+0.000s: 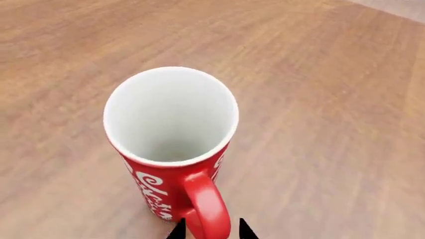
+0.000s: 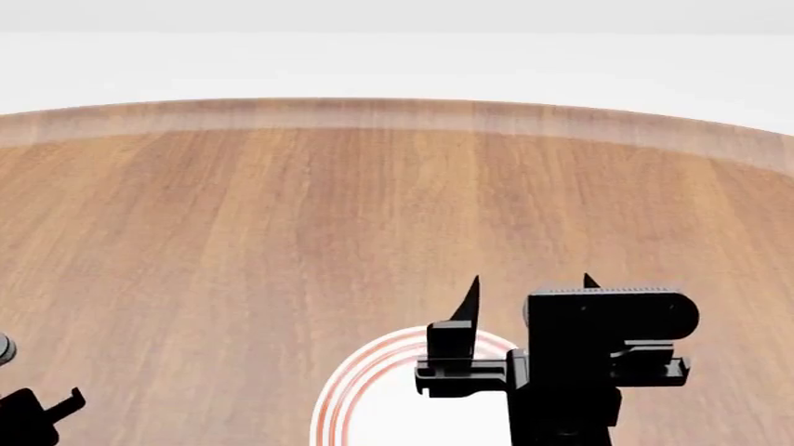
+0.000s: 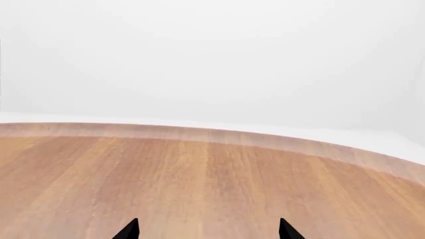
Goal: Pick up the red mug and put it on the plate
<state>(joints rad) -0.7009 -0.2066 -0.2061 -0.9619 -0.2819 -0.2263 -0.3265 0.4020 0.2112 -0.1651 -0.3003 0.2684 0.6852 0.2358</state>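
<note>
Left wrist view: left pincer (image 1: 211,230) tips straddle red mug (image 1: 174,144) handle, upright.

Simulated tabletop setting, plain wooden counter (image 2: 372,204) with a curved far edge at twelve o'clock, blank white backdrop, featureless, room type cannot be told

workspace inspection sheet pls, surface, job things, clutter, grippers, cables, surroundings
surface: wooden table, curved far edge
red mug: upright, white inside, looks empty, handle toward the left wrist camera; not in head view
plate: white with red rings, at the near edge of the head view, partly hidden by the right arm
clutter: nothing seen
left gripper: fingertips either side of the mug handle, grip cannot be told
right gripper: open, holding nothing, above the table
cables: nothing seen
surroundings: plain pale backdrop beyond the table
</note>
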